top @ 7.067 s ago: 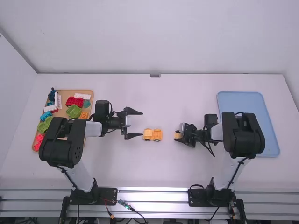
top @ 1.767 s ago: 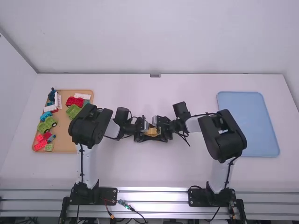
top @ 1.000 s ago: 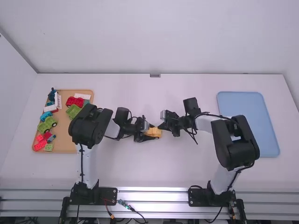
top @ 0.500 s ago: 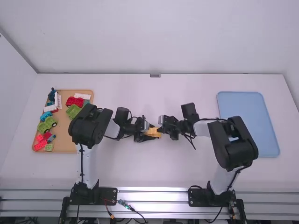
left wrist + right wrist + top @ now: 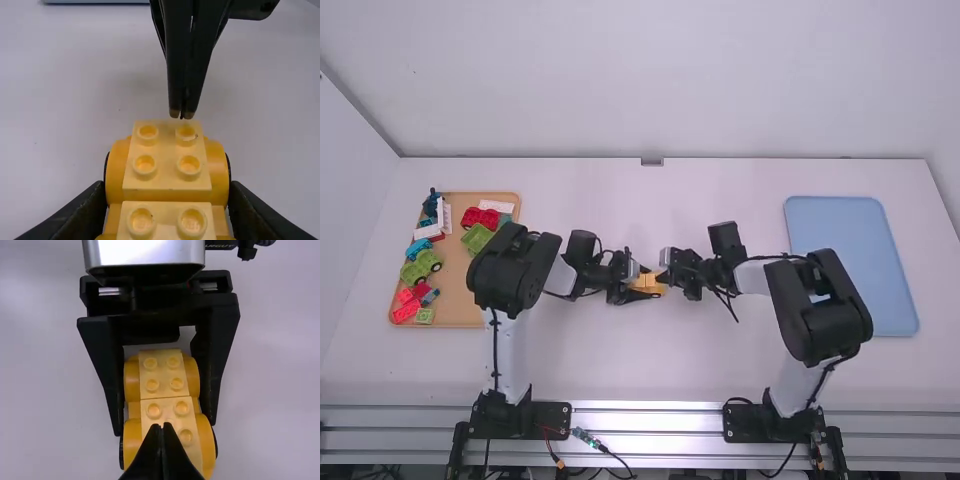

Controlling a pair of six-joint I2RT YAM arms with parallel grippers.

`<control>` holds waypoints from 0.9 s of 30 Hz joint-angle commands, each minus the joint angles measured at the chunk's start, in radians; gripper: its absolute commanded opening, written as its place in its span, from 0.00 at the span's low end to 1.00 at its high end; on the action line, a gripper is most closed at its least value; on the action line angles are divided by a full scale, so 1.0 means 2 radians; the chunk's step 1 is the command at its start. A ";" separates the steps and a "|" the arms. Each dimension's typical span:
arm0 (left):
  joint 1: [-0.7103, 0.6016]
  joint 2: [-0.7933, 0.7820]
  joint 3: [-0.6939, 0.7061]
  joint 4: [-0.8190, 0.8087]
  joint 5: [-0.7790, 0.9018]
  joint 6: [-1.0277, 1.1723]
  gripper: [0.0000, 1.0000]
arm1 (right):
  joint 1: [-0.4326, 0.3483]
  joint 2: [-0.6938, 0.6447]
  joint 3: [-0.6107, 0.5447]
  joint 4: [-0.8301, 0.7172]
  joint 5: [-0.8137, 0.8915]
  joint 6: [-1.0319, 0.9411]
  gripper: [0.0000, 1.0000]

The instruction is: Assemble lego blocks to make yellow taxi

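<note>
The yellow wheeled car [image 5: 652, 286] stands in mid-table. My left gripper [image 5: 646, 281] has its fingers on the car's two sides; in the left wrist view, the left gripper [image 5: 167, 192] is shut on it. Over the car's right end, the right gripper [image 5: 661, 277] points at it; in the right wrist view, the right gripper [image 5: 161, 429] has its fingertips together with nothing between them. Two pale yellow studded sections, one [image 5: 162, 374] and another [image 5: 171, 412], lie end to end along the car's top. Whether the right fingertips touch the studs, I cannot tell.
At the left, a tan tray [image 5: 465, 290] holds red, green, blue and white blocks, partly under the left arm. A blue tray [image 5: 850, 215] lies at the right, partly beneath the right arm.
The left gripper has moved right and closed on the car. The right gripper, which held a yellow block at first, let it go, backed off right, then came slightly left to the car.
</note>
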 commanded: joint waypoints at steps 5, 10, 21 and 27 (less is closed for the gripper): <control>-0.001 0.005 -0.005 -0.008 -0.021 0.005 0.23 | 0.015 0.025 -0.002 0.034 -0.018 0.004 0.00; -0.001 0.005 -0.005 -0.008 -0.021 0.005 0.23 | 0.008 0.028 -0.003 0.030 -0.028 0.004 0.00; -0.001 0.005 -0.004 -0.007 -0.021 0.005 0.23 | 0.017 0.035 -0.003 0.036 -0.018 0.004 0.00; -0.001 0.005 -0.005 -0.007 -0.021 0.005 0.23 | 0.016 0.059 -0.002 0.074 -0.033 0.033 0.00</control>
